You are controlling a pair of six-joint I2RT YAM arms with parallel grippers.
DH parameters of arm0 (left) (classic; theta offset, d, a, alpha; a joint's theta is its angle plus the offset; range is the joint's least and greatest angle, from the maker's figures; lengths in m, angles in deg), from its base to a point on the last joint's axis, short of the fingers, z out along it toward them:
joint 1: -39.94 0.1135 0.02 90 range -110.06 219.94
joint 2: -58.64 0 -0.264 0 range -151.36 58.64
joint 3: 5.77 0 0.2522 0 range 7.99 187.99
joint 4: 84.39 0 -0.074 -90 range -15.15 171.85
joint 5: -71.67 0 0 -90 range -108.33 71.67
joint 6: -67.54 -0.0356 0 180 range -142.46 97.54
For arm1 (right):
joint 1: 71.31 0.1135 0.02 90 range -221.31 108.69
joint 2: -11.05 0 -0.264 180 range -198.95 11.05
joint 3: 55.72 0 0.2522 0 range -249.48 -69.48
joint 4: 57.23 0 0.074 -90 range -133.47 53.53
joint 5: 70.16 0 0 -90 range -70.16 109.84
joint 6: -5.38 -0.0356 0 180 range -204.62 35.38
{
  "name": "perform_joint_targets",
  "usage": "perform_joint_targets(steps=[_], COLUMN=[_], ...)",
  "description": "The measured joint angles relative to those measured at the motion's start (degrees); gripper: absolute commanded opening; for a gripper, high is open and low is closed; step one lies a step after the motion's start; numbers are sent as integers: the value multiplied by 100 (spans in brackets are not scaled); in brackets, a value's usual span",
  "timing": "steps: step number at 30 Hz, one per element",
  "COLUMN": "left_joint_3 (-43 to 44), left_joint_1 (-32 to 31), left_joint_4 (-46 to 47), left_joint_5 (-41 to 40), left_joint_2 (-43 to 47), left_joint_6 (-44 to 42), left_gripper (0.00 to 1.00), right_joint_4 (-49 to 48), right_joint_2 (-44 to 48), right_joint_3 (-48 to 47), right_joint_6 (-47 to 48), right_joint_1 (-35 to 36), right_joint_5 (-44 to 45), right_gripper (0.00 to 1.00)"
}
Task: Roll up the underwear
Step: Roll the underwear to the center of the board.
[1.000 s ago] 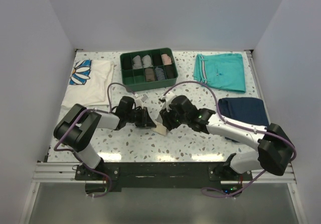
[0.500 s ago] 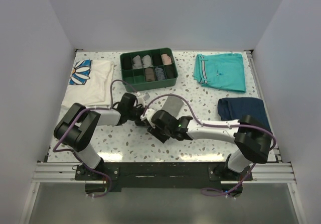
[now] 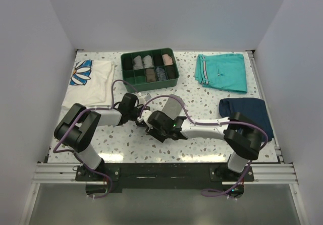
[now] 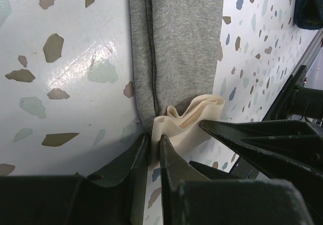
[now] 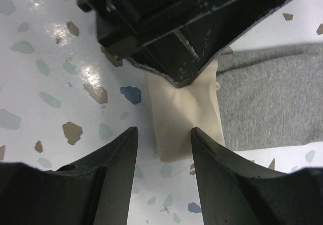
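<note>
As I judge it, the rolling has barely begun. The small grey knit underwear point(image 4: 181, 43) with its cream-beige band lies stretched out flat on the white speckled table point(image 4: 60, 83). It is a long strip with no turn of a roll that I can see. Only the cream end is bunched into a few soft folds where I hold it. So the laying out and the taking hold of one end are done, and the whole roll itself is left.

My left gripper point(image 4: 155, 143) has its two dark fingers drawn almost together, with the cream band pinched in the narrow gap between them. From that pinch the grey cloth runs straight away ahead of the fingertips, resting on the table.

My right gripper point(image 5: 162, 134) stands about half open and has hold of nothing. It faces the left one tip to tip, close in. The cream end lies just ahead of its two fingers, in line with the gap between them, under the left fingertips. As far as I can tell, neither right finger touches the cloth.

Next, I expect, the right must close on the cream end beside the left, and the two turn it along the grey strip.
</note>
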Motion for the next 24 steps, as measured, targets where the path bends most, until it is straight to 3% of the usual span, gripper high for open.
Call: perform_joint_targets(steps=[18,21,24], left_joint_3=[0,31,96], left_joint_1=[0,0,0], left_joint_4=[-35,-98,-210], left_joint_5=[66,68,96], left_joint_2=[0,0,7], left_joint_6=[-140,-155,-168], left_gripper=[21,27,43], right_joint_4=[-367,-402,-450], right_joint_2=[-13,4,20], right_joint_3=[422,468,516], right_joint_6=[-341,-525,-719], right_joint_1=[9,7,7], right_joint_5=[363,343,334], right_gripper=[44,41,38])
